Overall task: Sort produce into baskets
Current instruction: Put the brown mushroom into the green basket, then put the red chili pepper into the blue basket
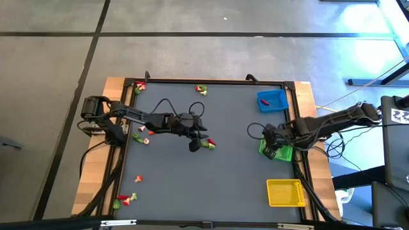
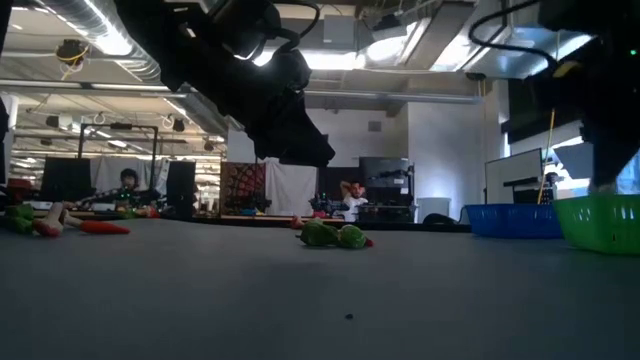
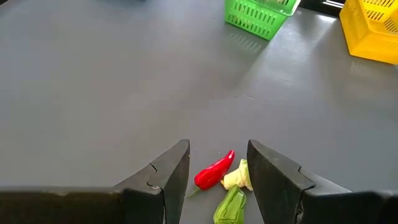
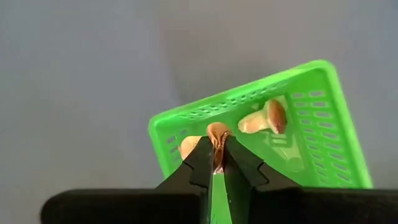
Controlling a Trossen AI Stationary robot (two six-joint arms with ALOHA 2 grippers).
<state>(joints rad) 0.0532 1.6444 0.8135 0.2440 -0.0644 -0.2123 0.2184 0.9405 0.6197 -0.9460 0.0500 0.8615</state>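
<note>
Left arm stretched from the table's left edge toward its middle, left tool (image 1: 195,144) pointed down with fingers (image 3: 166,180) parted, right arm reaching in from the right edge, right tool (image 4: 217,163) lowered, fingers pinched together

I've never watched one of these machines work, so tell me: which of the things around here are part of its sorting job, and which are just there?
Part of the job:
- scattered produce
- blue basket
- green basket
- yellow basket
- left gripper
- right gripper

Just there:
- wooden table edge
- cables
- people in the room behind
</note>
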